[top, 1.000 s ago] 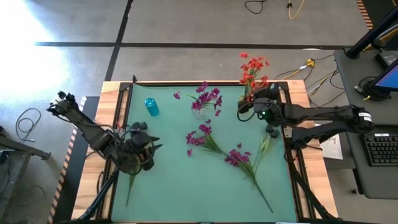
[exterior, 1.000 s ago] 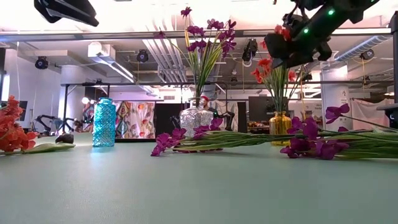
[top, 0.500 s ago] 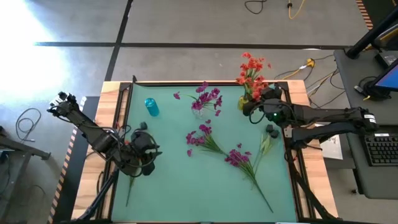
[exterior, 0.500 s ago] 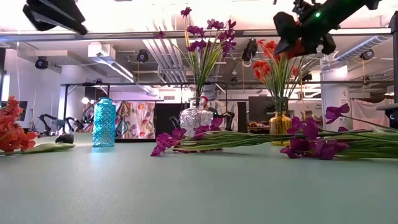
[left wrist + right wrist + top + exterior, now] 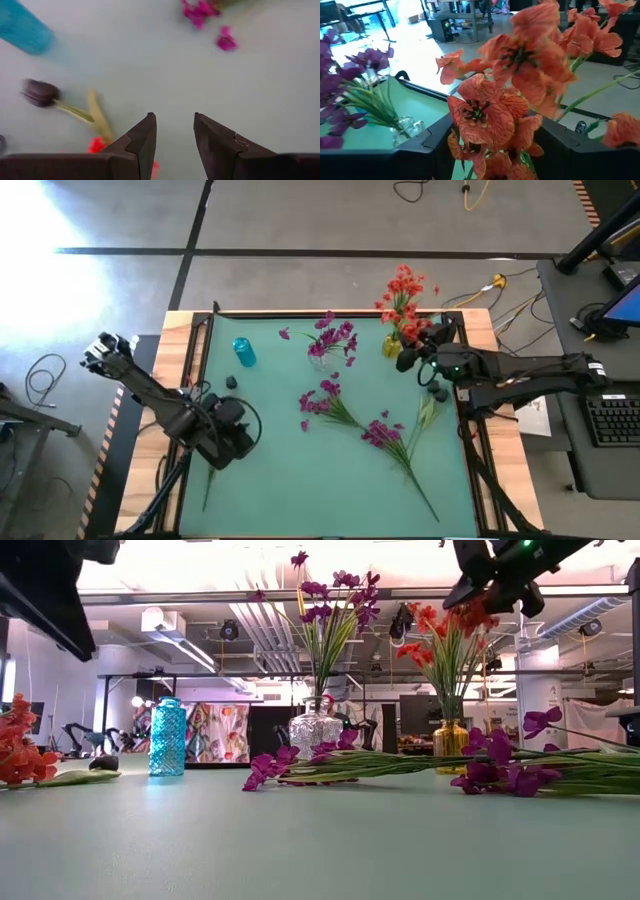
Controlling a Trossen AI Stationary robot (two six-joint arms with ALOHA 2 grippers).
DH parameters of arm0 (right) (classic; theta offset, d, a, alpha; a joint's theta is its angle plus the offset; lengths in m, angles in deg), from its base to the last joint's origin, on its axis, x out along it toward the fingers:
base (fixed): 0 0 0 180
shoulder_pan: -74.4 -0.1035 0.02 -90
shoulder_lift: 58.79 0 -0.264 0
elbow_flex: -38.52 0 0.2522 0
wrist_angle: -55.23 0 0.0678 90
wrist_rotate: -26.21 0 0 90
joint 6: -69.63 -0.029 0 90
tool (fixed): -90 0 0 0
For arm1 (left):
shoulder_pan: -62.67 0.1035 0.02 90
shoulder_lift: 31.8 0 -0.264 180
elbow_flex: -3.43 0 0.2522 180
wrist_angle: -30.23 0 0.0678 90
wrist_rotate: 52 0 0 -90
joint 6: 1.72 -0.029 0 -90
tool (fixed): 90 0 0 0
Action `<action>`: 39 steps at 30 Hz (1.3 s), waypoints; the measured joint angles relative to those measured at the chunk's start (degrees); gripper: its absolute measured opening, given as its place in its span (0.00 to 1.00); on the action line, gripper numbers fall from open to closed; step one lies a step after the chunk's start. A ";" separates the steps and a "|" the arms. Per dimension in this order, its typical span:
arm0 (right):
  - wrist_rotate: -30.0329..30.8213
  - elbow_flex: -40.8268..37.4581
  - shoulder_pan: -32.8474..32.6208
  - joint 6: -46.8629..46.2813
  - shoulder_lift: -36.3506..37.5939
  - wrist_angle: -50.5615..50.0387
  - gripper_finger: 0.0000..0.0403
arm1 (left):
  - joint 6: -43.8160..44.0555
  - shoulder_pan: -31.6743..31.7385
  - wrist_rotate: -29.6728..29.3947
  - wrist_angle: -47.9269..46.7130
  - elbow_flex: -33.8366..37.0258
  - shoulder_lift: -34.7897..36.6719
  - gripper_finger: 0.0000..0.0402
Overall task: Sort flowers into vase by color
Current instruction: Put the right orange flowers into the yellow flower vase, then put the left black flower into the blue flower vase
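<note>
Where the high view looks straight down on the green surface [image 5: 300, 480], the right claw [image 5: 408, 358] hovers at the far right corner beside the orange-red flower cluster [image 5: 404, 302] standing upright in a small amber glass vase [image 5: 390, 345]. Magenta-purple flowers [image 5: 333, 340] stand in a clear glass vase [image 5: 320, 360] nearby. Two loose magenta-purple stems [image 5: 385, 438] lie across the middle, heads toward the far left, stems running to the near right. Over the left side hangs the left claw [image 5: 232, 442], near a blue glass bottle [image 5: 243, 352].

Level across the surface, the right claw [image 5: 490, 580] sits among the orange-red blooms above the amber vase [image 5: 450, 747].

Past the left wrist, the left claw [image 5: 175, 132] stands partly open and empty above the table near a red flower, a dark bud [image 5: 40, 93] lying flat off to the left.

Past the right wrist, the right claw [image 5: 492, 145] is parted with orange-red petals [image 5: 490, 117] between its fingers; whether they pinch the petals I cannot tell.
</note>
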 joint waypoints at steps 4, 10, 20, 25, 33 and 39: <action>-1.84 0.00 -0.65 -0.02 0.50 0.30 0.49 | 0.40 2.74 0.42 -1.76 0.10 -2.06 0.29; -2.01 0.94 -2.64 -0.02 0.04 0.46 0.49 | 1.73 10.28 0.46 -1.08 4.87 -1.52 0.26; -1.96 2.18 -5.80 1.54 0.00 0.38 0.49 | 8.07 20.66 4.08 4.76 16.61 0.22 0.25; -1.90 2.62 -5.83 1.92 -0.02 0.40 0.49 | 11.73 22.03 4.16 5.06 19.76 0.13 0.34; -1.84 2.62 -5.83 1.95 -0.35 0.32 0.49 | 9.82 22.02 3.10 10.08 22.34 -1.36 0.43; -1.85 2.62 -5.83 1.96 -0.80 0.24 0.49 | 9.72 22.06 3.07 13.43 23.19 -3.85 0.41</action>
